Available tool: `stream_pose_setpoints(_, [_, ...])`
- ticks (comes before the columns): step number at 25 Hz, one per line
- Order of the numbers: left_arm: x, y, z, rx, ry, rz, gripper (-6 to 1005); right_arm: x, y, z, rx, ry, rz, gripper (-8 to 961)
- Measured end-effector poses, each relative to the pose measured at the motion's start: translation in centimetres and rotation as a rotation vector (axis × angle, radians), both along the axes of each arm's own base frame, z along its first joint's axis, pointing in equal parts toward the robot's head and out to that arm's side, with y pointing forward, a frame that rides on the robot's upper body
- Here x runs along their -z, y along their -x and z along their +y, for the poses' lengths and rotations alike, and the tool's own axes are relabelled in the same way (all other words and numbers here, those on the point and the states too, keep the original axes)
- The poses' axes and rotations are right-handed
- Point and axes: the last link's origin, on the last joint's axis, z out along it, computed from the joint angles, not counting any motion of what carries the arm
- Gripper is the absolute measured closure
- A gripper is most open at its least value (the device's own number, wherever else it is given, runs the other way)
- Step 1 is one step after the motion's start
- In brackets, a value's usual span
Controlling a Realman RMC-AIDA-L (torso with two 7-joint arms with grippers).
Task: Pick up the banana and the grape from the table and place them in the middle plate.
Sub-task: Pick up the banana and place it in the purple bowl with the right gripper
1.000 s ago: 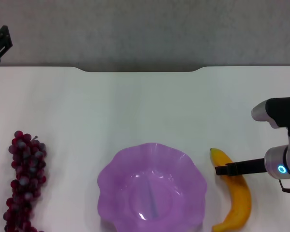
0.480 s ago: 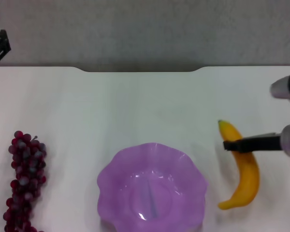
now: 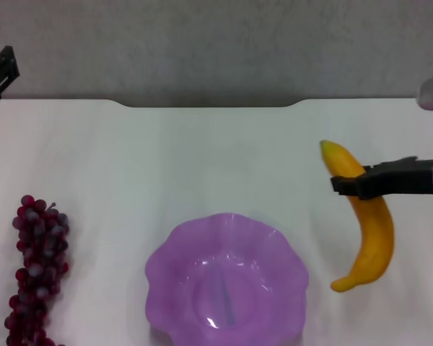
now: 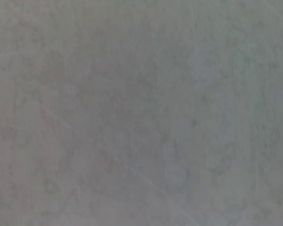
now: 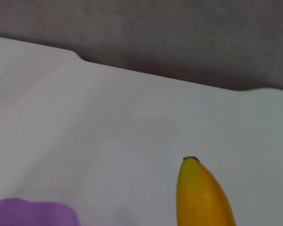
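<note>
**Banana going up, plate waiting**

The right gripper (image 3: 346, 184) is clenched around the banana (image 3: 368, 223) near its upper third, and over the last second the fruit has been rising: it is sitting higher and farther out in the head view than it was a moment ago, hanging curved from the black fingers with its lower end free of the table (image 3: 202, 158). The right wrist view is showing only the banana's tip (image 5: 200, 197) over bare white tabletop, with a sliver of purple rim at the corner.

So the pick looks done, and what is left for this fruit is the carry across to the middle plate (image 3: 227, 281), lying to the banana's left and holding nothing.

The grape (image 3: 36, 270) is lying untouched at the table's left side, well apart from the plate. The left gripper (image 3: 0, 72) is parked beyond the far left corner; I cannot tell its state.
</note>
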Motion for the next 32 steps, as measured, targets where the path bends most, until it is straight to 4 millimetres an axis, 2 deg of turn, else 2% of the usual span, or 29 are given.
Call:
stream_pose_setpoints(6, [0.0,0.0,0.0,0.0,-0.001,-0.001,204,1.3,2.6,-0.6,-0.086,0.053,-0.008,431])
stream_pose_setpoints(12, [-0.1,-0.2,0.0,0.005,-0.003,-0.001,204,3.6,5.1,-1.2,-0.173,0.137,-0.025,430])
stream_pose_setpoints(20, [-0.1,-0.3,0.1,0.012,-0.004,-0.001,204,5.9,7.0,-1.6,-0.248,0.203,-0.047,430])
stream_pose_setpoints(32, [0.2,-0.4,0.4,0.015,0.002,-0.002,205,10.8,6.2,-0.3,-0.239,0.259,-0.118,431])
